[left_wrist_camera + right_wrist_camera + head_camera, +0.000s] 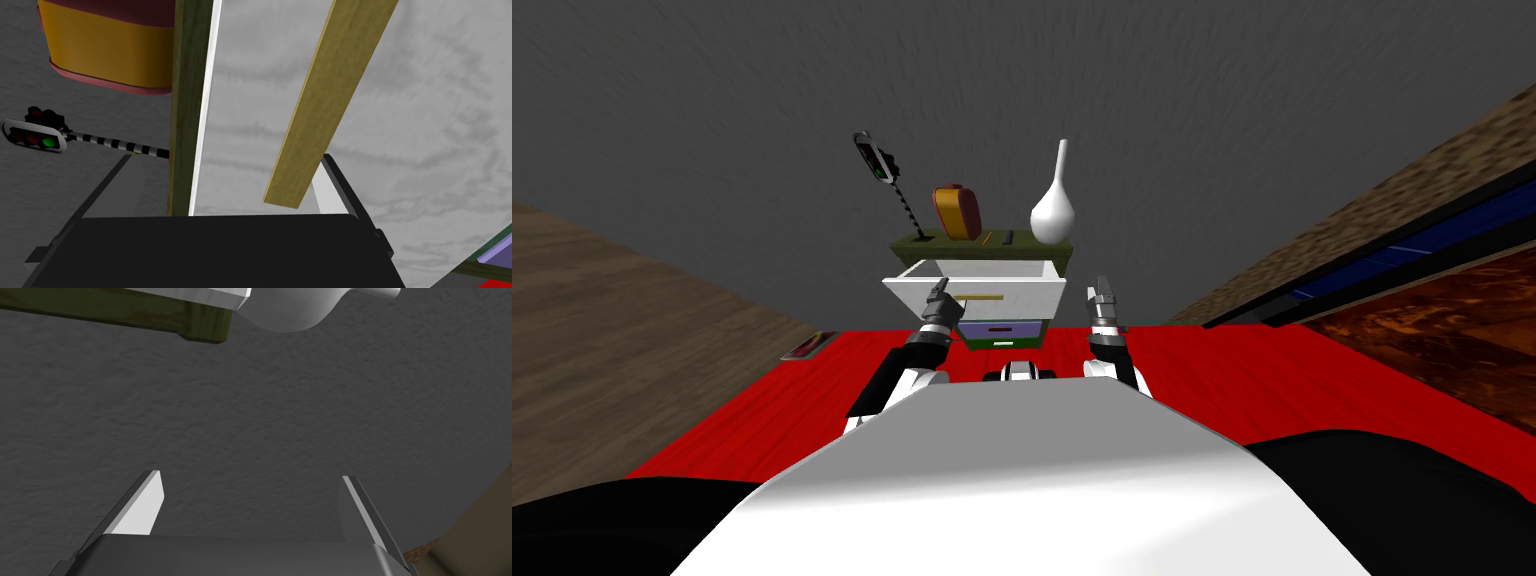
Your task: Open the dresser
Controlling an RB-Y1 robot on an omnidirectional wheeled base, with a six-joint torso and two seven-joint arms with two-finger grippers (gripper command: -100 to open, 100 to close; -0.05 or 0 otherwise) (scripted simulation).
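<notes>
left gripper (940,291) raised at the white top drawer (1022,297), fingers wide apart around its yellowish handle (320,110), unclamped; drawer stands pulled out

Dresser being watched from the head and both wrists

The dresser (1032,250) is being looked down on from the head camera, a short way back, with its surface and white drawer (1017,293) being taken in whole. The drawer front and its yellowish handle (320,105) are being framed very closely from the left wrist, the toy traffic light (35,135) being shared with the head view. The grey wall (250,428) is being faced from the right wrist, the white vase (295,308) being shared.
</notes>
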